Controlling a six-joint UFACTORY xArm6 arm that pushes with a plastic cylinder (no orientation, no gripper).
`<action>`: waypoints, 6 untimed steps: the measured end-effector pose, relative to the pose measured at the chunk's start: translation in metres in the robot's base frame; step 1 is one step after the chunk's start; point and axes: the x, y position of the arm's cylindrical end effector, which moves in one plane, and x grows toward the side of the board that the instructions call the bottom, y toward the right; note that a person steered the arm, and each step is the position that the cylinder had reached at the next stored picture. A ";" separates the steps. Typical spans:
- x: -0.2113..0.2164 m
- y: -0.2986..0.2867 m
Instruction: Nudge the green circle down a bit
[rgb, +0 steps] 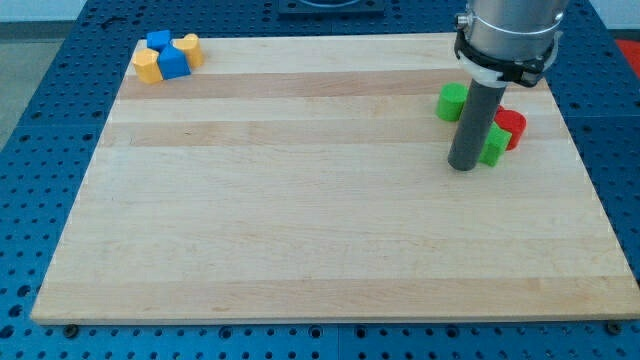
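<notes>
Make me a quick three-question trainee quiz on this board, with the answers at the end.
1. True or false: my tip is below the green circle in the view.
2. Which block lies just right of my tip? A) yellow block B) green block C) blue block
3. Fill in: the blue and yellow blocks are clustered at the board's top ____ corner.

Key: 1 true. 2 B; a red block lies just beyond it. 3 left.
</notes>
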 end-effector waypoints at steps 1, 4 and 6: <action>0.000 0.000; -0.003 -0.026; -0.053 -0.127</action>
